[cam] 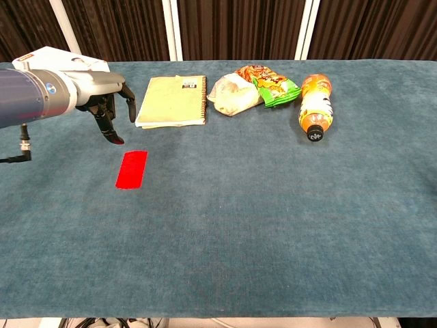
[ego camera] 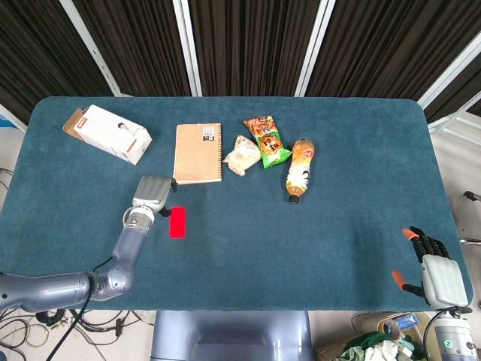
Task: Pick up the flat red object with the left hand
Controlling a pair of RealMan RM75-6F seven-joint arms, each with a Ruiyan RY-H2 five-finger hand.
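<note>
Hovering empty, fingers apart, left robot hand (cam: 109, 102) sits just beside flat red object (cam: 132, 169) on desk (cam: 273, 219); grasp not yet made.

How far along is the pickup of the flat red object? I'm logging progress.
Done: the left hand has reached a spot beside the flat red rectangular object, fingers pointing mostly forward. In hand: nothing; the red object lies flat on the blue cloth table, untouched. Left: lower, grip, lift. The right hand sits idle at the table's near edge.
</note>
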